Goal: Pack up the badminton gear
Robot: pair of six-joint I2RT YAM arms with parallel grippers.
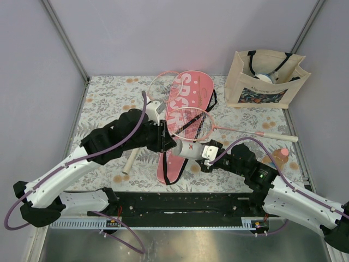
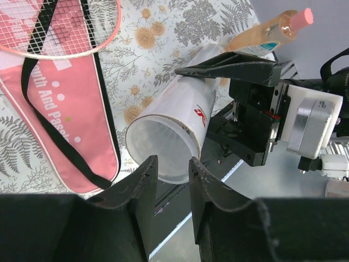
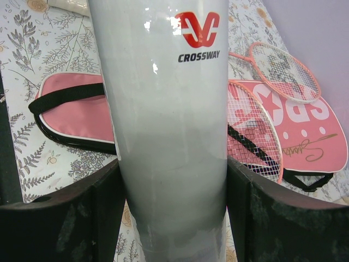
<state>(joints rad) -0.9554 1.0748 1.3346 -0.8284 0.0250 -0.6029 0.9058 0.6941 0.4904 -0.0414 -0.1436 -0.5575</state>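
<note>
My right gripper is shut on a white tube marked "CROSSWAY" and holds it above the table's near middle. In the right wrist view the tube fills the space between both fingers. My left gripper is open and empty, its fingertips just short of the tube's open end. The pink "SPORT" cover lies mid-table with its black strap. One pink racket lies on top of it, handle to the right. The second racket's head sticks out beyond the cover; its white handle lies near the left arm.
A beige tote bag with black straps stands at the back right. A small peach bottle stands right of my right arm and shows in the left wrist view. Walls close the table on three sides.
</note>
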